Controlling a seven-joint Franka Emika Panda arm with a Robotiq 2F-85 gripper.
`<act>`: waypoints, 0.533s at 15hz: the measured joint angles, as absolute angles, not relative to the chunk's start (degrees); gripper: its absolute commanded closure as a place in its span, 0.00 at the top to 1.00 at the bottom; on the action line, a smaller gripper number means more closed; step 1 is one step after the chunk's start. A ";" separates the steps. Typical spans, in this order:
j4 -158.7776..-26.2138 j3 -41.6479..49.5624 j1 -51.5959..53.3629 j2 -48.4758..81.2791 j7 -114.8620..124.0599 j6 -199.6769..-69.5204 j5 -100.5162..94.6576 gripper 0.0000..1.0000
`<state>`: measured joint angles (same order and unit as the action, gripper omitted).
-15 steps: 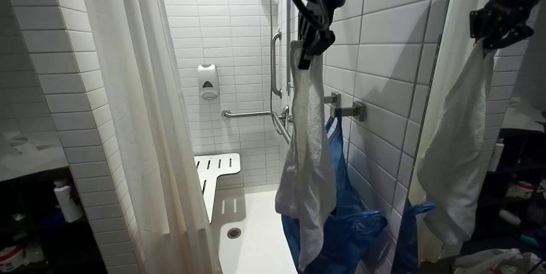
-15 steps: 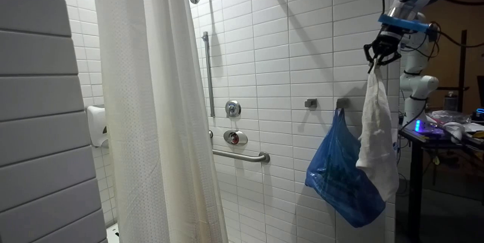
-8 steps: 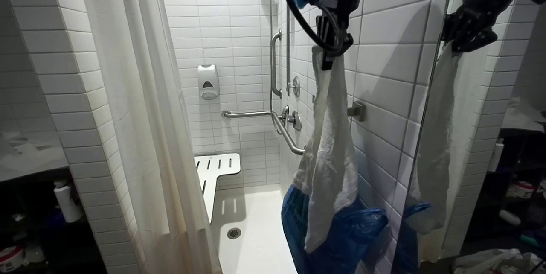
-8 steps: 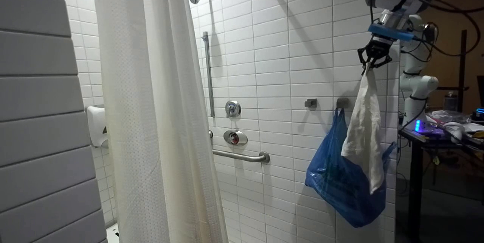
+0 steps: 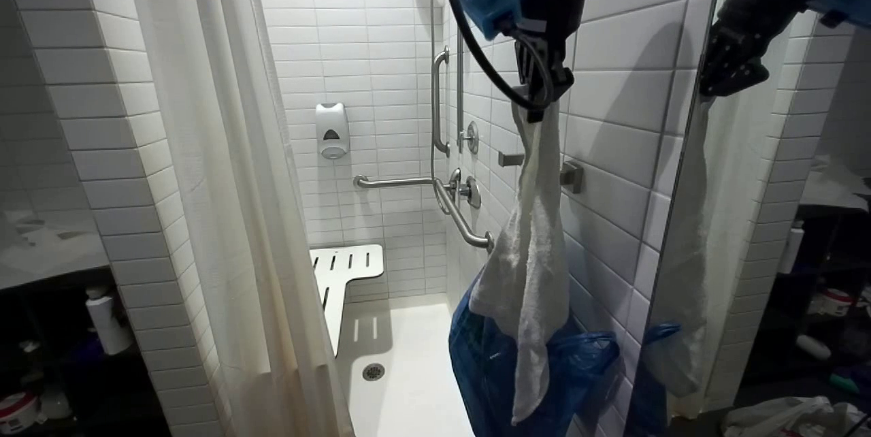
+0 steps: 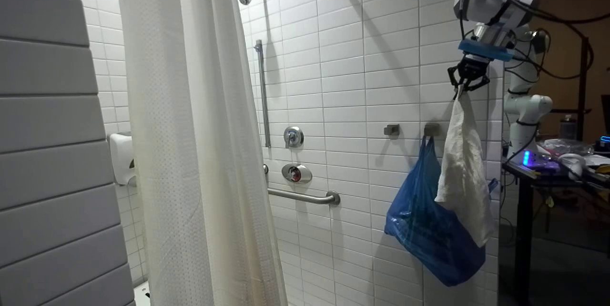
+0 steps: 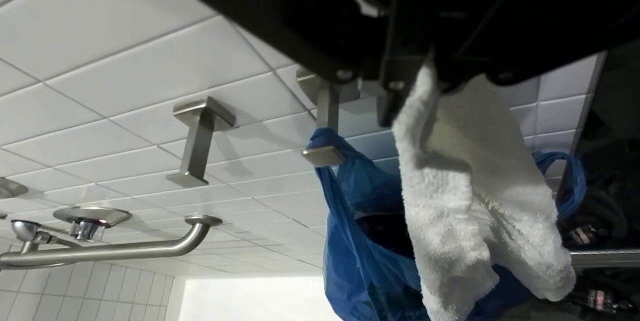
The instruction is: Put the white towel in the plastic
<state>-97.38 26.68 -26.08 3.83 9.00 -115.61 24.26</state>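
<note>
My gripper (image 5: 536, 114) is shut on the upper end of the white towel (image 5: 527, 267), which hangs down long and loose. The gripper (image 6: 458, 93) and towel (image 6: 461, 168) also show in an exterior view, above and in front of the blue plastic bag (image 6: 421, 215). The bag (image 5: 578, 372) hangs by one handle from a wall hook (image 6: 431, 129); its other handle droops loose. In the wrist view the towel (image 7: 445, 211) hangs before the right part of the bag (image 7: 350, 261), whose dark opening shows left of the towel. The towel's lower end is outside the bag, in front of it.
A second wall hook (image 6: 391, 130) is left of the bag's hook. A grab bar (image 7: 150, 250) runs along the tiled wall. A shower curtain (image 5: 231, 219) hangs at the left. A mirror (image 5: 742, 219) stands right of the bag. A cluttered table (image 6: 548, 179) is behind the wall's edge.
My gripper has moved lower and in over the bag's side, carrying the towel with it. The towel now hangs in front of the bag. The bag's loose handle has shifted slightly.
</note>
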 measured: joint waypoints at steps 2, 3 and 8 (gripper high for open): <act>-97.62 26.57 -26.08 4.28 10.07 -117.39 24.22 0.01; -97.66 26.53 -26.08 4.51 10.88 -118.36 24.20 0.01; -97.45 26.37 -26.09 6.54 13.98 -121.13 24.19 0.01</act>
<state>-97.45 26.37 -26.09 6.54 13.98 -121.13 24.19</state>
